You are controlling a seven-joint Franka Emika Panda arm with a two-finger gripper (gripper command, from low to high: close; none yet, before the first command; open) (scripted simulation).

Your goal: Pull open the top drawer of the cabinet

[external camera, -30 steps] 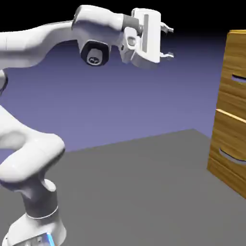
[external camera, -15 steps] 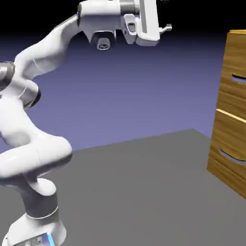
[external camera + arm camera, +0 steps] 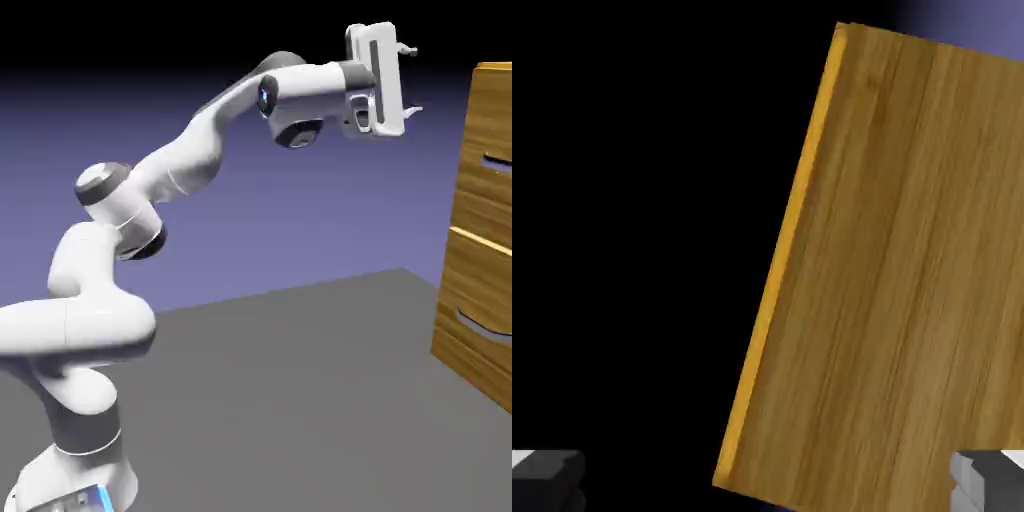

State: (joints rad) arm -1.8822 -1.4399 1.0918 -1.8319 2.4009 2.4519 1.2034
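White hand (image 3: 412, 79), fingers wide apart, open air between it and the cabinet's (image 3: 478, 210) edge

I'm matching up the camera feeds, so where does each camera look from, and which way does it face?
Exterior view: stands off beside the robot, facing across the dark grey table; shows the white jointed arm from base to open gripper, and part of the tan-brown wood-grain cabinet.
Hand view: rides on the hand, looking along the gripper at the cabinet's wood, tilted in the picture; only two grey fingertips show, at the bottom edge.
Shared: the cabinet and the gripper's fingertips.
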